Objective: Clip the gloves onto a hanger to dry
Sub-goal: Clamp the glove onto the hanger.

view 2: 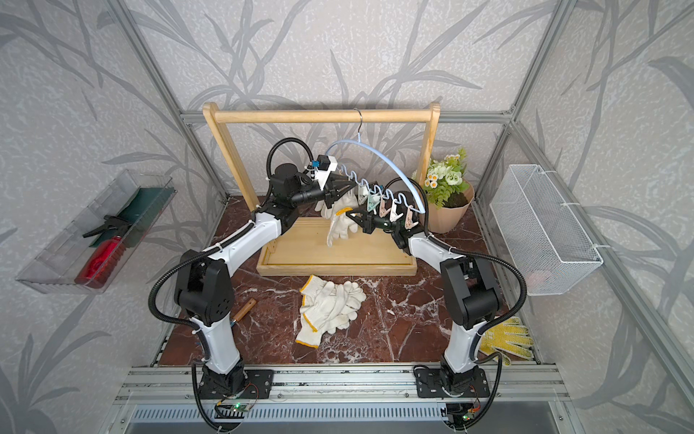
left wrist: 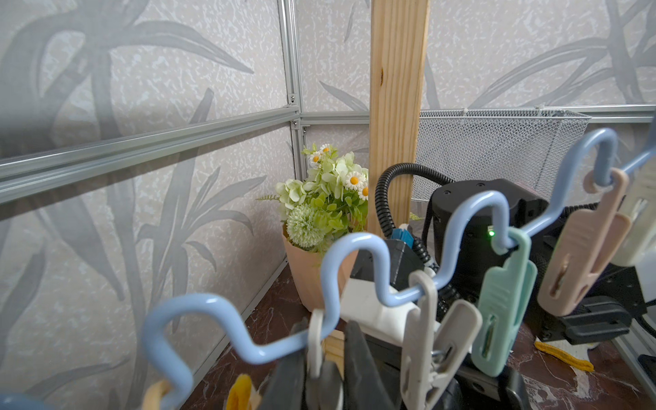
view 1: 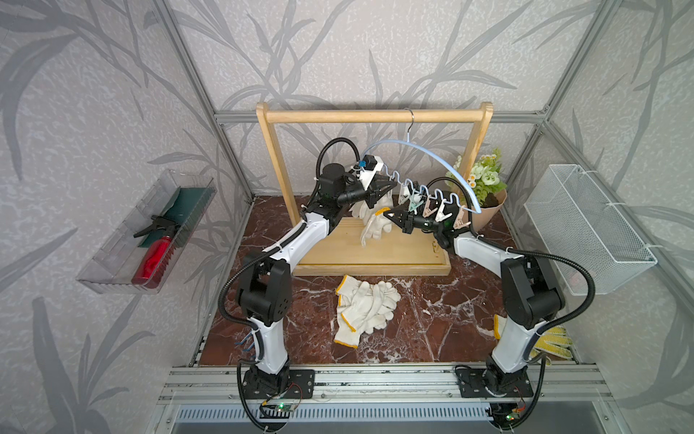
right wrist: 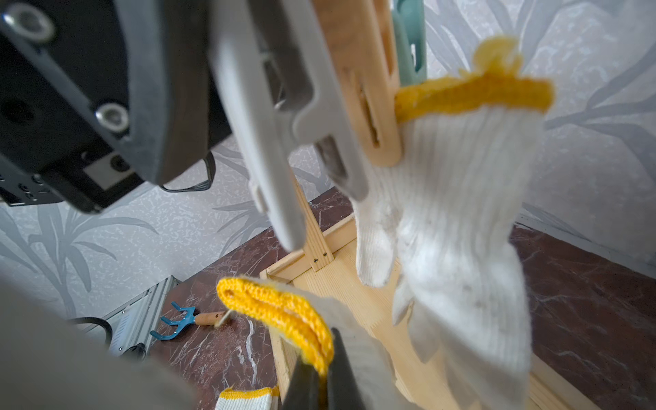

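A blue wavy hanger point(view 1: 432, 150) hangs from the wooden rack point(view 1: 375, 114) and carries several clips. My left gripper point(left wrist: 324, 355) is shut on a whitish clip point(left wrist: 316, 337) near the hanger's left end, and that clip's jaws point(right wrist: 269, 159) stand spread. My right gripper point(right wrist: 324, 376) is shut on the yellow-trimmed cuff of a white glove point(right wrist: 280, 309), just below that clip. Beside it, another white glove point(right wrist: 443, 213) hangs by its cuff from a beige clip point(right wrist: 365, 106). More white gloves point(view 1: 364, 304) lie piled on the table in front of the rack.
A flower pot point(view 1: 484, 203) stands behind the rack's right post. A yellow-patterned glove point(view 2: 507, 338) lies by the right arm's base, and a small blue rake point(right wrist: 184, 319) lies at the left. A clear tray with a red spray bottle point(view 1: 150, 259) and a mesh basket point(view 1: 586, 225) hang on the side walls.
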You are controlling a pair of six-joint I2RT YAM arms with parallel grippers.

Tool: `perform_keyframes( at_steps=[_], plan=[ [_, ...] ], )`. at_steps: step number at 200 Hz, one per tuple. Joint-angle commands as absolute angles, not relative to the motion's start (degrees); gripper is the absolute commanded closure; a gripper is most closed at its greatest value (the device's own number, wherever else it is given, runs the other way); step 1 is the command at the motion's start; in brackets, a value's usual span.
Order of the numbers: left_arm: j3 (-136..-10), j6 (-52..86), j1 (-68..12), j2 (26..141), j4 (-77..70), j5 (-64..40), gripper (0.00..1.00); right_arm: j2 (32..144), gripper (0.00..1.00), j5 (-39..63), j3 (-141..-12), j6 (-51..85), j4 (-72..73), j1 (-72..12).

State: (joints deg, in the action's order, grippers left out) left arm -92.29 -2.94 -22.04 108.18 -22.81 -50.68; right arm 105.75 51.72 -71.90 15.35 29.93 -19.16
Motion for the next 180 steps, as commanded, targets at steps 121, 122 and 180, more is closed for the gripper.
perform_keyframes(
  at_steps=[121,122,180],
  plan=[
    [-90.92,-5.68,-20.39,104.77,-21.08,-52.21,1.0,107.62,1.0,54.32,-84.78,8.7,16.16,-17.14],
    [-90.9,-5.65,-20.39,104.81,-21.09,-52.25,1.0,107.64,1.0,54.32,-84.75,8.66,16.12,-17.14],
    [-91.23,-5.62,-20.3,105.14,-20.75,-53.15,1.0,109.49,1.0,52.63,-88.29,6.98,11.87,-16.88]
  ],
)
